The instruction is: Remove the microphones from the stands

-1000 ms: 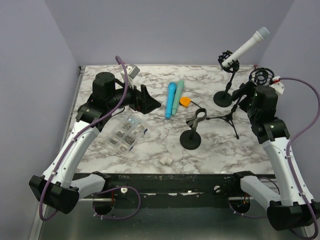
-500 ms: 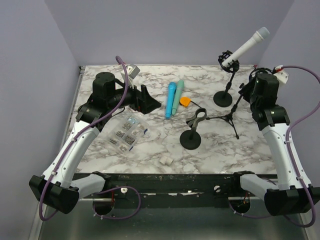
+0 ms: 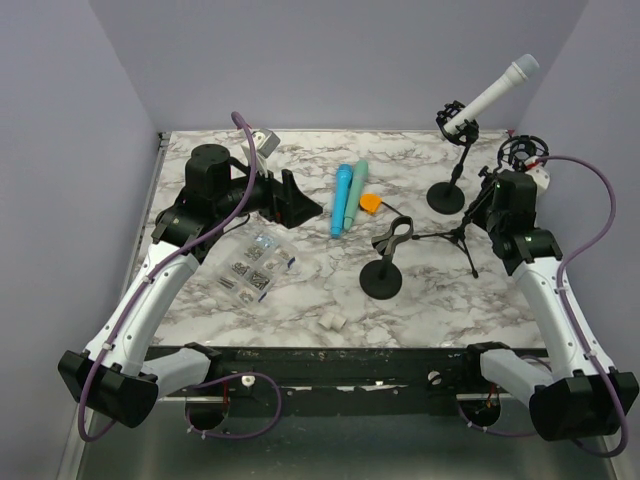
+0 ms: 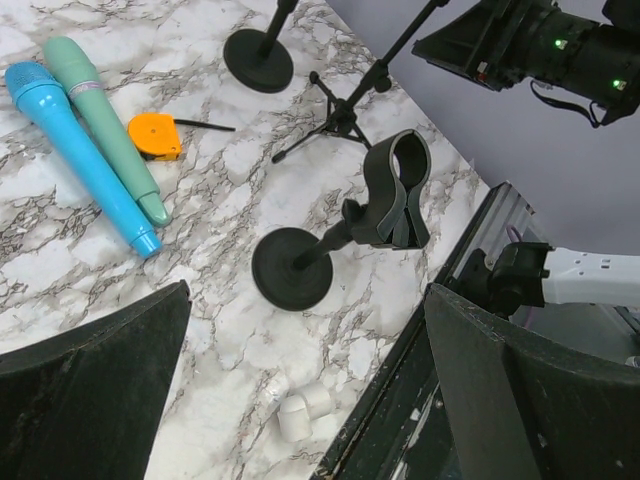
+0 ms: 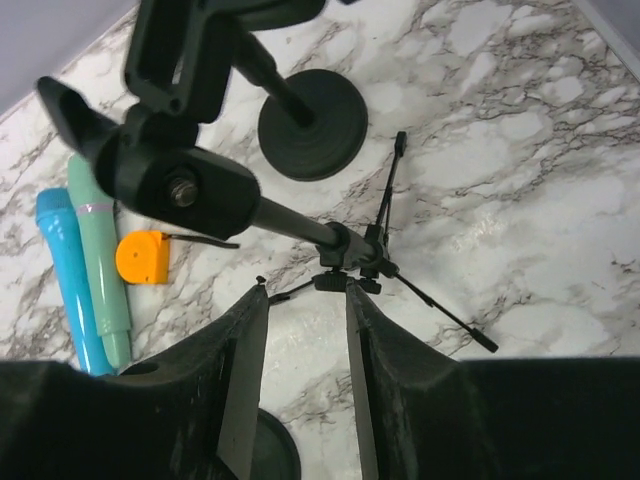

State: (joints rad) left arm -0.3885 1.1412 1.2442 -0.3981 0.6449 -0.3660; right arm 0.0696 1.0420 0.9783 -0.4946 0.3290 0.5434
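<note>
The white microphone (image 3: 492, 94) sits tilted in the clip of the round-base stand (image 3: 446, 197) at the tabletop's (image 3: 300, 300) 1 o'clock corner. The right gripper (image 5: 305, 292) hovers over the tripod stand (image 5: 300, 228) at 3 o'clock, its fingers (image 5: 385, 370) slightly parted and empty. The left gripper (image 3: 305, 200), at 10 o'clock, gapes wide and holds nothing.

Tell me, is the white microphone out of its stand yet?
Not yet. The white microphone sits clipped in its black round-based stand. The right gripper is open and empty near the black tripod stand, the left gripper open too. Grabbing and lifting the microphone out is left.
</note>
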